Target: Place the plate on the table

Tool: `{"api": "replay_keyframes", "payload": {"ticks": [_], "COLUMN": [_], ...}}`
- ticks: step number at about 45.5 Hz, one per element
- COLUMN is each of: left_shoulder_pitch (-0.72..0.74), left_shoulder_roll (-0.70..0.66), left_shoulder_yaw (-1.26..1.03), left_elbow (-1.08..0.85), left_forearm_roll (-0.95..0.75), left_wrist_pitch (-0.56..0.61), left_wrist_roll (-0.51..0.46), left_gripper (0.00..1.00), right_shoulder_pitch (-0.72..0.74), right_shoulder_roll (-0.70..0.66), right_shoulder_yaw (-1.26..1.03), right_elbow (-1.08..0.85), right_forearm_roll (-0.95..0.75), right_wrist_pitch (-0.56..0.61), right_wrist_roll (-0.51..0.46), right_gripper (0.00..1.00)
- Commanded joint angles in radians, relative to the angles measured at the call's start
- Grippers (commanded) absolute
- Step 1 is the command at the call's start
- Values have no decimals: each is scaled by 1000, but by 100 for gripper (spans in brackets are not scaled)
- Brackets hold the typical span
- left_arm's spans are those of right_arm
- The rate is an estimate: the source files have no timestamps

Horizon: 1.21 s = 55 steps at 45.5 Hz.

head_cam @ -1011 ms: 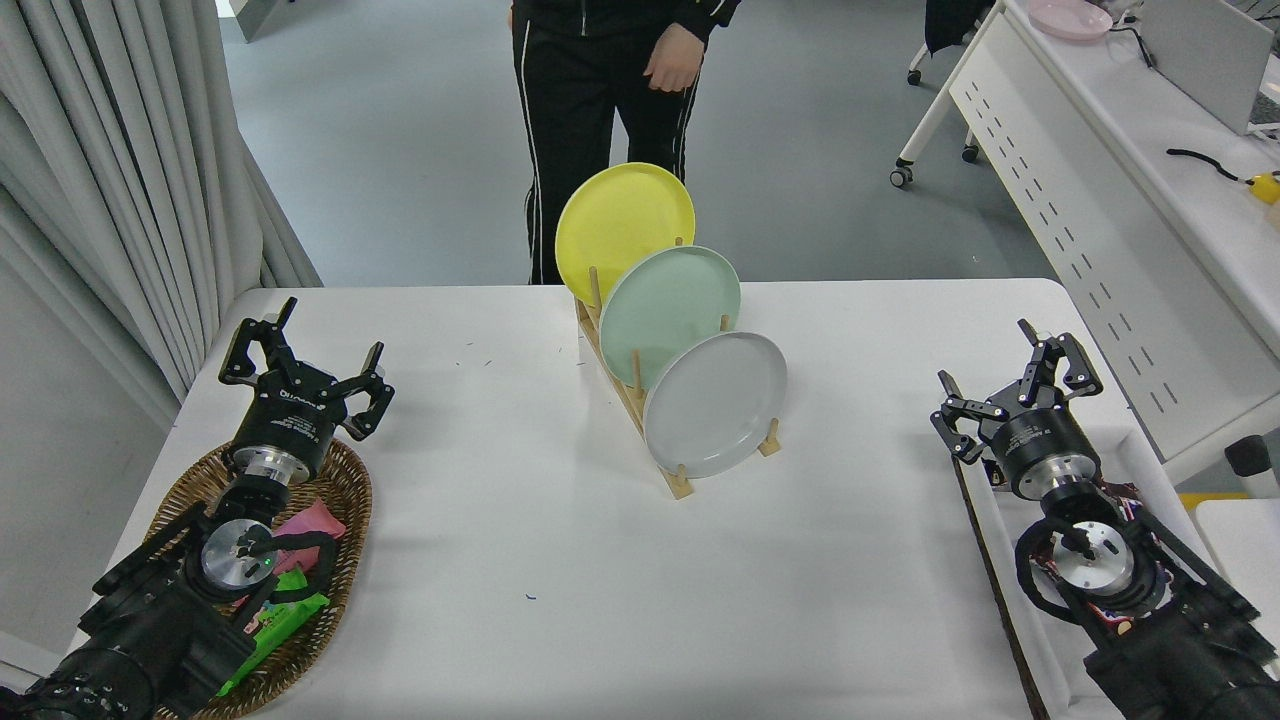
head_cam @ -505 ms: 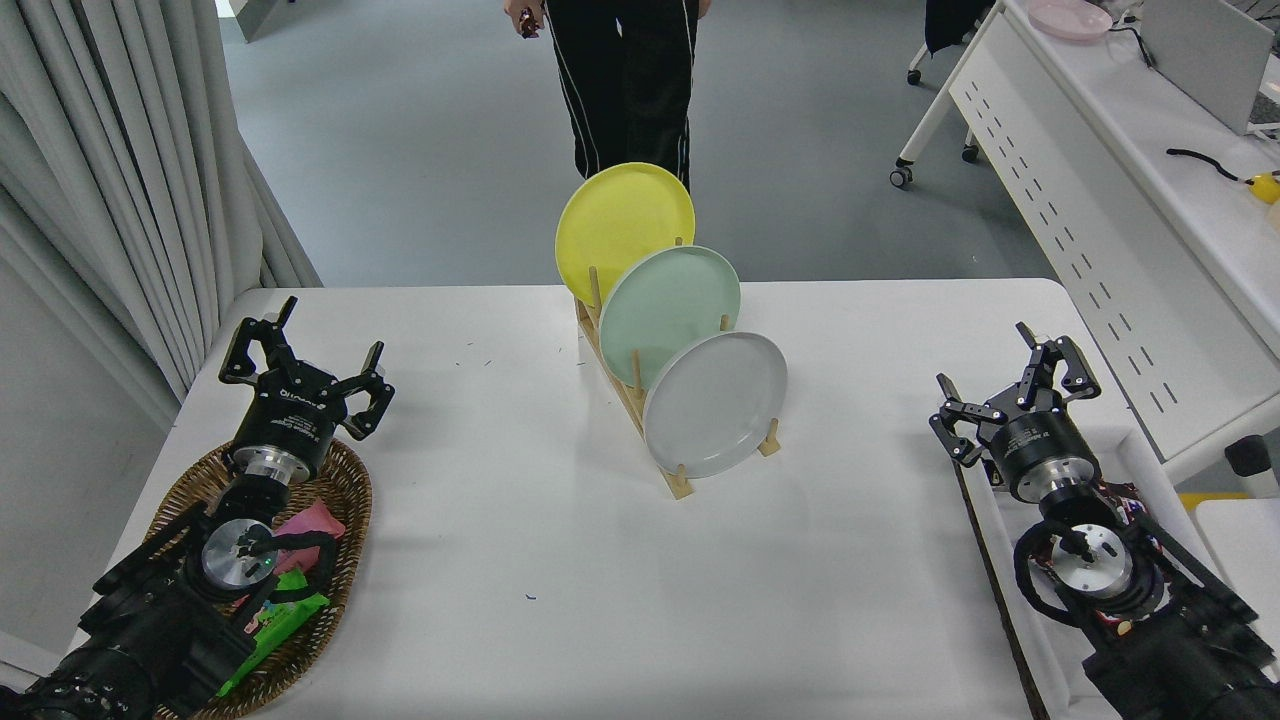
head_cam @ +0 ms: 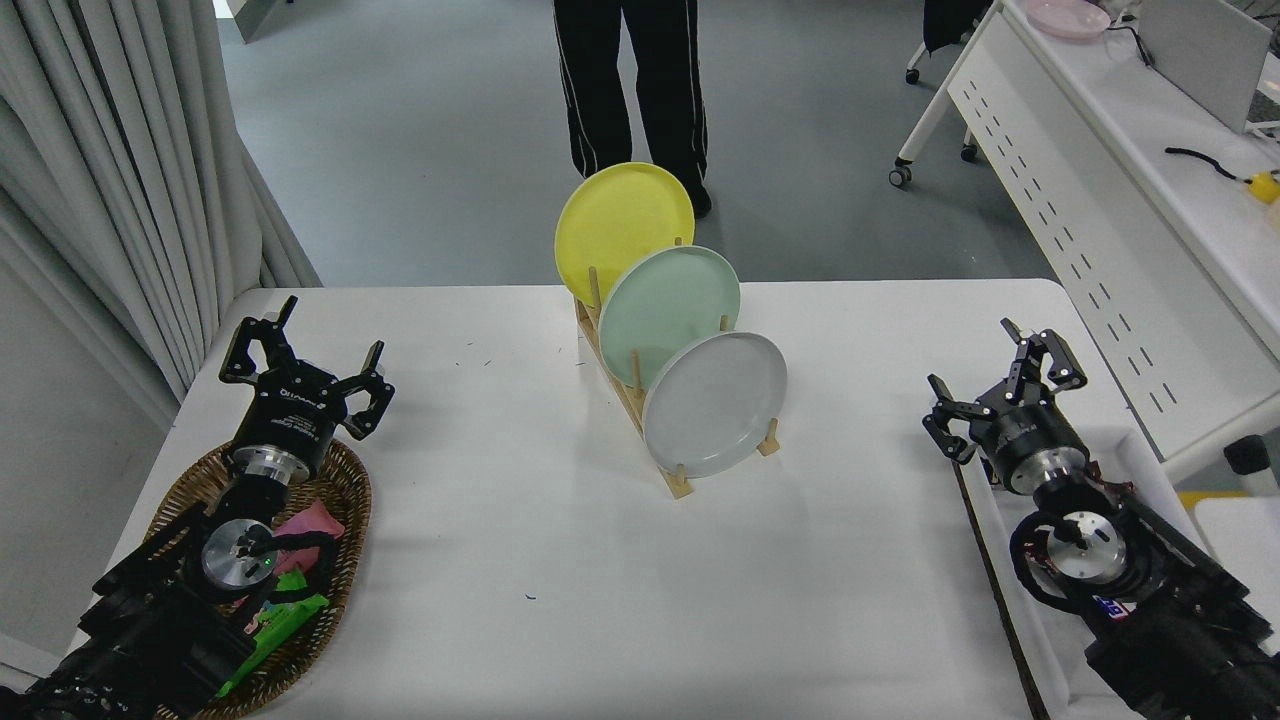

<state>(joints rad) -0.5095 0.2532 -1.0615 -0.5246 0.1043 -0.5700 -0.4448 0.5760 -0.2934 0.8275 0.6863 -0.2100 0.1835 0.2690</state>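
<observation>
The light grey plate (head_cam: 714,403) stands on edge in the nearest slot of a wooden dish rack (head_cam: 628,395) in the middle of the white table (head_cam: 560,560). A mint green plate (head_cam: 668,313) and a yellow plate (head_cam: 622,226) stand behind it in the same rack. My right gripper (head_cam: 992,383) is open and empty near the table's right edge, well to the right of the grey plate. My left gripper (head_cam: 302,362) is open and parked at the left, above a wicker basket.
A wicker basket (head_cam: 340,530) with pink and green packets lies at the lower left under my left arm. A person (head_cam: 632,80) in black trousers stands beyond the table's far edge. A white desk (head_cam: 1120,180) stands at the right.
My right gripper has shifted slightly left and forward. The person at the far side has stepped back and to the right. The plates have not moved.
</observation>
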Motion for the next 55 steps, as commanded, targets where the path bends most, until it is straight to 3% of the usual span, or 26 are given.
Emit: {"api": "replay_keyframes", "payload": {"ticks": [1, 19, 29, 36, 40, 41, 43, 55], "left_shoulder_pitch": [0, 0, 0, 0, 0, 0, 0, 0], "left_shoulder_roll": [0, 0, 0, 0, 0, 0, 0, 0], "left_shoulder_yaw": [0, 0, 0, 0, 0, 0, 0, 0], "left_elbow": [0, 0, 0, 0, 0, 0, 0, 0], "left_forearm_roll": [0, 0, 0, 0, 0, 0, 0, 0], "left_wrist_pitch": [1, 1, -1, -1, 1, 1, 1, -1], "left_wrist_roll": [0, 0, 0, 0, 0, 0, 0, 0], "left_gripper": [100, 100, 100, 100, 100, 100, 100, 100], "right_shoulder_pitch": [105, 226, 432, 571, 600, 613, 616, 596], "right_shoulder_roll": [-84, -354, -458, -469, -463, -461, -460, -395], "right_shoulder_yaw": [-300, -588, -922, -1084, -1082, -1064, -1035, -887], "right_elbow": [25, 240, 372, 420, 437, 435, 427, 427], "right_forearm_roll": [9, 115, 287, 417, 489, 503, 503, 494], "right_wrist_pitch": [-2, 27, 182, 182, 183, 189, 188, 107], "right_wrist_roll": [-1, -5, -10, -143, -305, -403, -453, -482], "right_gripper": [99, 99, 99, 99, 99, 99, 99, 99]}}
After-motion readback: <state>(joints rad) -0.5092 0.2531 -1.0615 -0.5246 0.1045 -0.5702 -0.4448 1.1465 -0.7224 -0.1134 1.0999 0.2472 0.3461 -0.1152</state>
